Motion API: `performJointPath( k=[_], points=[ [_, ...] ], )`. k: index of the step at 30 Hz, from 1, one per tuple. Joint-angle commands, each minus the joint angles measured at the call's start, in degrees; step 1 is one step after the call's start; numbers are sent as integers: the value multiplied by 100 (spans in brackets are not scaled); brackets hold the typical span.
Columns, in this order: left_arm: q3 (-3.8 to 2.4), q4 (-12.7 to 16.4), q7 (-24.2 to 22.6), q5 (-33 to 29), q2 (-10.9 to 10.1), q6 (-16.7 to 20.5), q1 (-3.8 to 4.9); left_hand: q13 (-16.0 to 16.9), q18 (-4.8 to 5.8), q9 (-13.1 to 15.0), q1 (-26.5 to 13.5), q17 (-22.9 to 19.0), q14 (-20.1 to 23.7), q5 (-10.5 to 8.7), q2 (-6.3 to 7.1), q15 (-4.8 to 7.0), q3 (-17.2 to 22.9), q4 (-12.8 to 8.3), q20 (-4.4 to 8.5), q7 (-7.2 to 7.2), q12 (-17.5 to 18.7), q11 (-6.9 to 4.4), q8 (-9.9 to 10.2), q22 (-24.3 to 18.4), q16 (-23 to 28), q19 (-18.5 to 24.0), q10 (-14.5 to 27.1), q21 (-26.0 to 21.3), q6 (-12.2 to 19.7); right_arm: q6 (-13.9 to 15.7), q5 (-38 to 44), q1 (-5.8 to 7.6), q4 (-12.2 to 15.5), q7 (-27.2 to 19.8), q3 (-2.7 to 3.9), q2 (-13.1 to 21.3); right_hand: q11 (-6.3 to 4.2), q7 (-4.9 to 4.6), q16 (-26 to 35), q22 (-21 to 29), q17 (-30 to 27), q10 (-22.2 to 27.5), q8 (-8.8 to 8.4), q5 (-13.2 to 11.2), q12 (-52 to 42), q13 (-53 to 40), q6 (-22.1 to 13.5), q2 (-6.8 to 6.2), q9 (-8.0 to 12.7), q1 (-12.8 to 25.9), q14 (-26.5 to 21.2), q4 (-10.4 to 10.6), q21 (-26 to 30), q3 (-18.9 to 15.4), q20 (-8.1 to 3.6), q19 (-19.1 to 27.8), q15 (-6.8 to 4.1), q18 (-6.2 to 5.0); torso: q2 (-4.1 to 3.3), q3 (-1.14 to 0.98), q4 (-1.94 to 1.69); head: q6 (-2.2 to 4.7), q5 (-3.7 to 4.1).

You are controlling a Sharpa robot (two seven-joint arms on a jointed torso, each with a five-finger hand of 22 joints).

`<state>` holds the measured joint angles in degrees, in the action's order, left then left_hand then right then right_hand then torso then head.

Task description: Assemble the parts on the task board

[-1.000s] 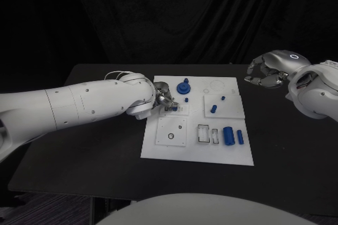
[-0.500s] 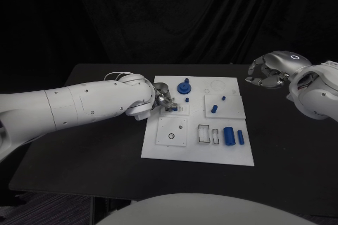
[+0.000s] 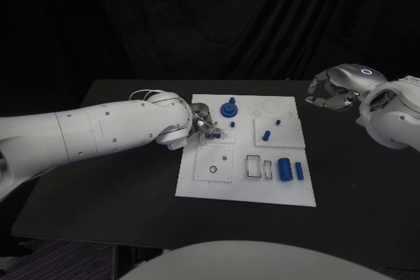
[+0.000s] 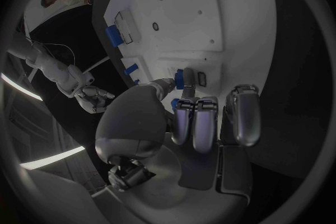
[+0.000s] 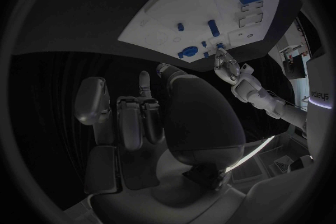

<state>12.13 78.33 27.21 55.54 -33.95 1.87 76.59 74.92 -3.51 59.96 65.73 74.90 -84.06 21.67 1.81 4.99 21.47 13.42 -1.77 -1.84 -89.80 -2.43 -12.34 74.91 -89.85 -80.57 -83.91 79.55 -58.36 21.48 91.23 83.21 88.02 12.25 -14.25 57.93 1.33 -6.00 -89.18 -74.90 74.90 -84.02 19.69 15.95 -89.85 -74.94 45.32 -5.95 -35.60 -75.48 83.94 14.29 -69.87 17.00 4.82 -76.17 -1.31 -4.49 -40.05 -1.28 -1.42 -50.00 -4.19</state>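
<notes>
The white task board (image 3: 245, 186) lies mid-table. My left hand (image 3: 203, 123) hovers over the board's left side and pinches a small blue part (image 3: 217, 134) between thumb and finger, low over the board; in the left wrist view that blue part (image 4: 185, 77) sits at the fingertips (image 4: 197, 123). On the board stand a blue round piece with a peg (image 3: 229, 109), two small pegs (image 3: 266, 134), and two blue cylinders (image 3: 284, 168) lying flat. My right hand (image 3: 331, 95) hangs off the board's far right corner, fingers curled, holding nothing.
A square inset plate with a round hole (image 3: 215, 164) and rectangular slots (image 3: 254, 166) lie in the board's near half. Black table (image 3: 105, 189) surrounds the board on all sides. The right wrist view shows the board (image 5: 168, 17) and my left hand (image 5: 225, 64) from afar.
</notes>
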Motion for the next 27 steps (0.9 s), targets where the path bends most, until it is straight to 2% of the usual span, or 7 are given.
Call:
performJointPath(
  k=[1,4,6,18,23,25,27],
  points=[
    [5,-7,-127,-23,20,-67,-19,1508,-36,-122,-178,1510,-594,-556,-38,-50,-139,143,-11,-53,-20,71,127,204,-15,64,-609,-47,-7,-61,19,-13,-4,133,5,-1,2,11,25,-838,1371,-598,-17,32,-15,-1506,46,6,10,-66,500,-35,39,9,12,45,-25,-44,-3,-2,2,0,-6],
    [5,-15,-167,-23,31,-70,-20,1508,-44,-340,-383,1510,-594,-970,-75,-98,-334,277,-53,-122,-20,131,335,185,-15,94,-609,-89,48,-81,19,-13,-1,143,5,3,2,11,29,-836,1366,-598,-18,32,-15,-1506,45,7,10,-67,496,-36,44,10,12,48,-25,-45,-1,-2,2,0,-6],
    [5,-26,-189,-23,38,-77,-21,1508,-47,-440,-448,1510,-594,-1059,-87,-117,-429,294,-73,-144,-20,151,409,185,-15,100,-609,-102,34,-88,19,-13,-2,147,5,3,2,12,32,-834,1362,-598,-18,32,-15,-1506,45,7,10,-68,493,-36,53,10,12,53,-25,-47,-2,-5,2,0,-13],
    [5,-65,-178,-23,52,-113,-25,1508,-48,-649,-667,1510,-594,-1233,-142,-144,-779,305,-110,-161,-20,175,530,215,-15,91,-609,-111,-57,-129,19,-13,0,160,5,0,-1,18,47,-827,1342,-586,-18,33,-9,-1500,50,11,12,-80,478,-45,77,17,12,67,-26,-52,-9,-3,4,0,-17],
    [5,-72,-210,-23,51,-92,-27,1508,-46,-402,-833,1510,-594,-1442,-239,-108,-1082,305,-86,-103,-20,124,305,253,-15,68,-609,-111,-164,-148,19,-13,-3,166,5,1,-2,20,51,-826,1337,-584,-17,33,-8,-1499,54,13,13,-86,474,-50,79,20,11,67,-26,-52,-4,-4,3,0,-16],
    [5,-77,-239,-23,51,-79,-28,1508,-42,-164,-912,1510,-594,-1501,-313,-80,-1223,310,-72,-79,-20,110,140,273,-15,57,-609,-113,-78,-154,19,-13,-5,168,5,0,-2,20,51,-826,1337,-584,-17,33,-8,-1499,54,13,13,-86,474,-50,79,20,11,67,-26,-52,-5,-3,2,0,-21],
    [5,-83,-275,-23,51,-74,-29,1508,-38,248,-1081,1510,-594,-1647,-413,-70,-1442,321,-46,-45,-20,81,-164,313,-15,32,-609,-107,-14,-158,19,-14,-7,169,5,-1,-4,22,55,-824,1332,-581,-16,33,-6,-1497,59,17,14,-91,471,-54,88,24,11,71,-27,-54,-5,-3,3,0,-21]
  ],
)
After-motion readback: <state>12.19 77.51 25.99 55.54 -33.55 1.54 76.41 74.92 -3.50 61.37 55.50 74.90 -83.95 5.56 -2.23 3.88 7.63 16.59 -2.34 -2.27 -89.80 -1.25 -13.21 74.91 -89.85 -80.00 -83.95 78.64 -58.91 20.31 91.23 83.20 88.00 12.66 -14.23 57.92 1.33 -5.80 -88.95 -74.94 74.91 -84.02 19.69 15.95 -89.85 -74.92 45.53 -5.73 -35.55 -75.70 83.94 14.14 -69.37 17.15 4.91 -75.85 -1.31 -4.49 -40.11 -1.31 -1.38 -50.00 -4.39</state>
